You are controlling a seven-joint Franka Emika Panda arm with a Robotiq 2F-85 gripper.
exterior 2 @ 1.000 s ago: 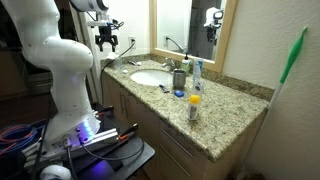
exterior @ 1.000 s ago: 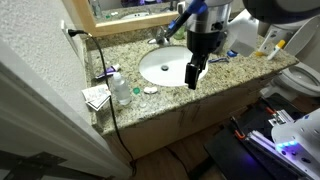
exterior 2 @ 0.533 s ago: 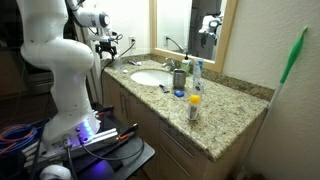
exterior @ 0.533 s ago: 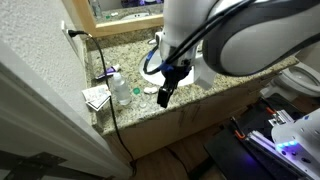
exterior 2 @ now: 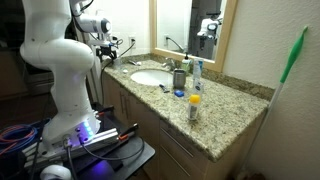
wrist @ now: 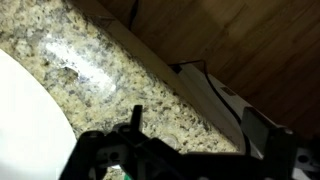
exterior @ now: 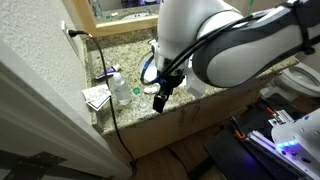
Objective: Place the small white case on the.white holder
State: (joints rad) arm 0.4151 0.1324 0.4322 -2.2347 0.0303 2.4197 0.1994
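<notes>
One small white case (exterior: pixel 150 89) lies on the granite table (exterior: pixel 125 50) close to its front edge, in front of the white sink basin (exterior 2: pixel 150 76). In an exterior view it appears as a pale spot, too small for any detail. The gripper (exterior: pixel 159 101) hangs at that same front edge, just beside the case and pointing down. Its dark fingers (exterior: pixel 161 95) appear narrow in this view, but the wrist view shows them wide apart. Nothing can be seen between them, and contact with the case cannot be confirmed.

The wrist view, blurred, looks down on speckled granite, the curve of the basin and the table's front edge, with wood below. Toward the table's front corner by the wall stands a clear bottle (exterior: pixel 121 90), and beside it lies a white folded piece (exterior: pixel 96 97) that may be the holder, well apart from the case. A black cable (exterior: pixel 104 68) runs down from the wall outlet across that end of the table.
</notes>
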